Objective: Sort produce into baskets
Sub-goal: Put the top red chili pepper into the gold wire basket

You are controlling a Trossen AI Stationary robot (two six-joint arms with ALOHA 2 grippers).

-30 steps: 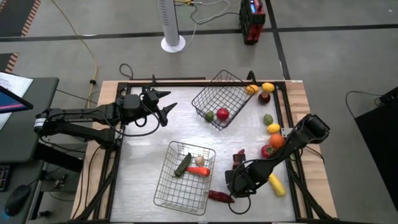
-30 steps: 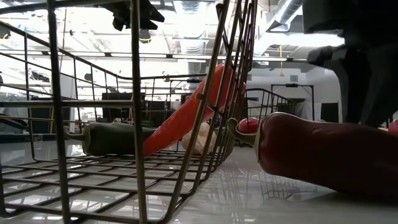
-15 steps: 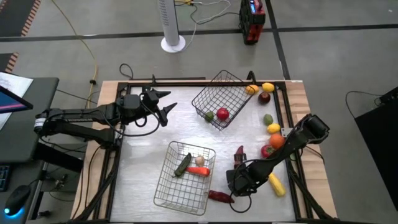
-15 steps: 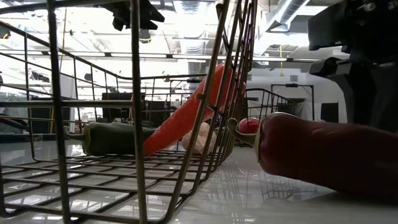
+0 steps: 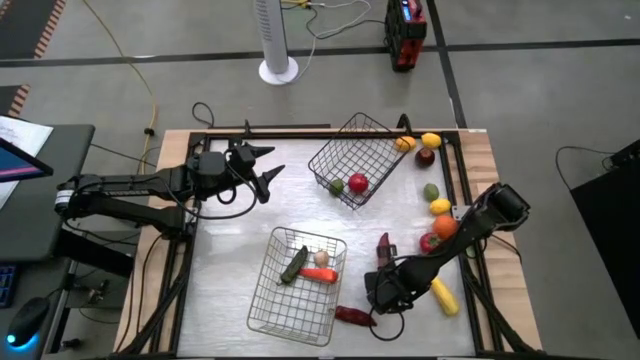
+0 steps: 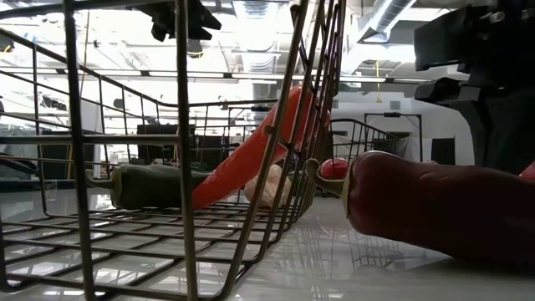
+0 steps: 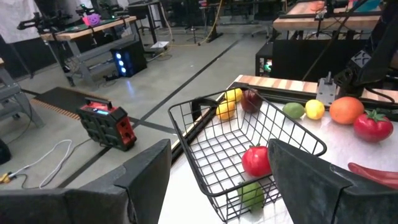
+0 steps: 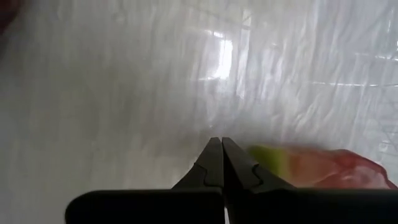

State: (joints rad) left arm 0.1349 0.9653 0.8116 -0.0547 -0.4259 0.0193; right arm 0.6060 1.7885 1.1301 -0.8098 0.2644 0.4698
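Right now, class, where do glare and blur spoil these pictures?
Right wrist view: window glare streaks the table, and the red pepper beside the right gripper is blurred. Low view: bright ceiling lights behind the near basket leave its wires as dark outlines.

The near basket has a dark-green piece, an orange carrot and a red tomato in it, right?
Not quite. The near basket holds the dark-green piece and orange carrot, but no red tomato; the third piece is pale. The high view shows it.
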